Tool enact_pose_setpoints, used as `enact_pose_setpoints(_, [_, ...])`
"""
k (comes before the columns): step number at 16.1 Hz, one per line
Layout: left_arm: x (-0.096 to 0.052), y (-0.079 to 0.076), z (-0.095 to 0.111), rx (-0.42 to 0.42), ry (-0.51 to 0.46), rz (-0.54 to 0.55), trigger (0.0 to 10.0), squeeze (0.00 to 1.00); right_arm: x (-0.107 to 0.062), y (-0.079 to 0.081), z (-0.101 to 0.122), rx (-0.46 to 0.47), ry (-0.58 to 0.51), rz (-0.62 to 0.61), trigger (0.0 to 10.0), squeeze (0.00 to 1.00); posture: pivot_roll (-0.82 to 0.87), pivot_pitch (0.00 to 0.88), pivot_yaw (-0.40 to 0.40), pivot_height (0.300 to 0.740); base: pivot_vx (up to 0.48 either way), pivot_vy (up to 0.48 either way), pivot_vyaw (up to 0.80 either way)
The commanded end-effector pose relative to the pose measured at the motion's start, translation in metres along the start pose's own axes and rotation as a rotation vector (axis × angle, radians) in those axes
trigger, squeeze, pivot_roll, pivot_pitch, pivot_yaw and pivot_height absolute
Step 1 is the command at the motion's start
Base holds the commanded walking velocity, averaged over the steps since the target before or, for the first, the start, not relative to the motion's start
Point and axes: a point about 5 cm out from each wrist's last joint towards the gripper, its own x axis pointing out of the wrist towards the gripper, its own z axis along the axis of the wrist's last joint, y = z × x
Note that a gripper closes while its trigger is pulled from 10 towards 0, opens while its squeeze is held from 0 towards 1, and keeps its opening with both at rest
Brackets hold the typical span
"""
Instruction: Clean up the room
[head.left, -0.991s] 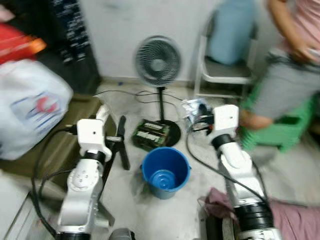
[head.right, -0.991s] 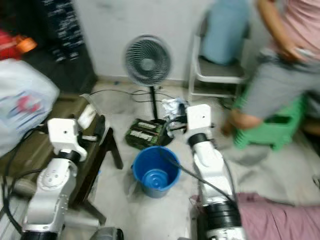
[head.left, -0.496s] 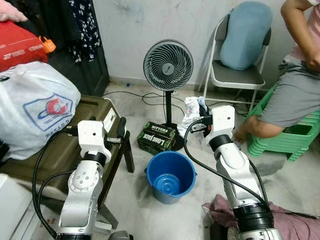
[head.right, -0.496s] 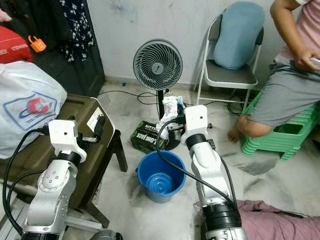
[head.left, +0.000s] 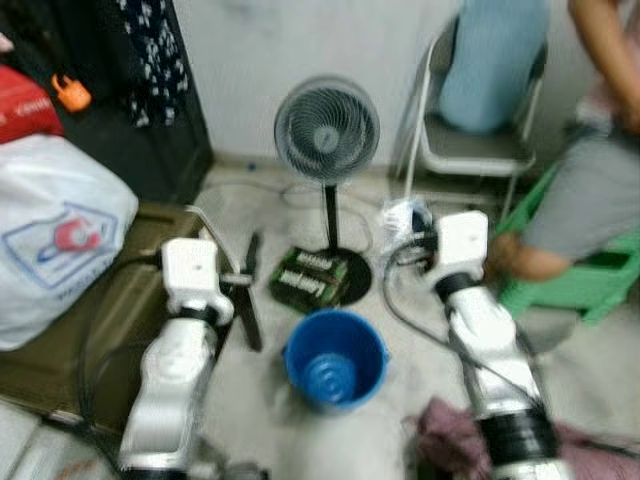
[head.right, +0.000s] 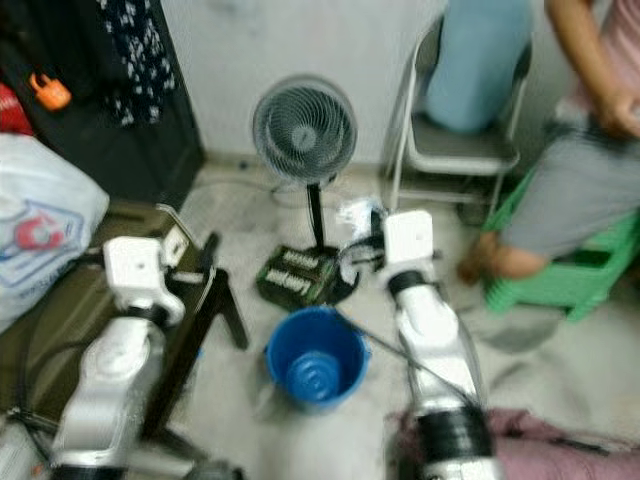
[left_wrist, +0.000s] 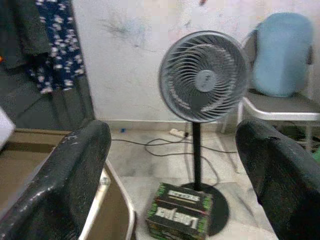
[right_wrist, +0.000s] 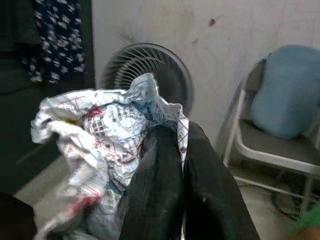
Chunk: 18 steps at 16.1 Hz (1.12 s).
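head views look down; both wrist views face the fan (left_wrist: 202, 77), close.

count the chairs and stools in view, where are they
2. A folding metal chair stands against the back wall with a blue cushion on it. A stack of green plastic stools is right of it, under the seated person.
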Motion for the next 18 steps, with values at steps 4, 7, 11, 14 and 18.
enact_pose_setpoints(4, [0.001,0.001,0.002,0.001,-0.004,0.003,10.0,0.00,0.002,0.002,0.003,-0.003,-0.013,0.009,10.0,0.00,-0.02,0.000,-0.004,0.740,0.313,0.000,0.00])
enact_pose_setpoints(7, [0.001,0.002,0.001,0.003,-0.002,0.003,10.0,0.00,0.002,0.002,0.003,-0.003,-0.013,0.007,10.0,0.00,-0.02,0.000,-0.003,0.740,0.309,0.000,0.70])
enact_pose_setpoints(11, [0.001,0.003,0.001,0.008,-0.002,0.008,10.0,0.00,0.002,0.003,0.003,0.000,-0.012,0.002,10.0,0.00,-0.01,0.000,-0.003,0.740,0.068,0.000,0.00])
enact_pose_setpoints(14, [0.001,0.004,0.000,0.018,0.009,0.022,10.0,0.00,0.004,0.003,0.001,-0.007,-0.006,-0.005,10.0,0.00,0.00,0.000,-0.007,0.740,0.000,0.000,0.00])
enact_pose_setpoints(18, [-0.005,0.012,0.003,0.040,0.000,0.043,10.0,0.00,0.009,0.006,-0.014,0.034,0.097,-0.020,10.0,0.00,0.05,0.000,-0.026,0.740,0.000,0.000,0.00])
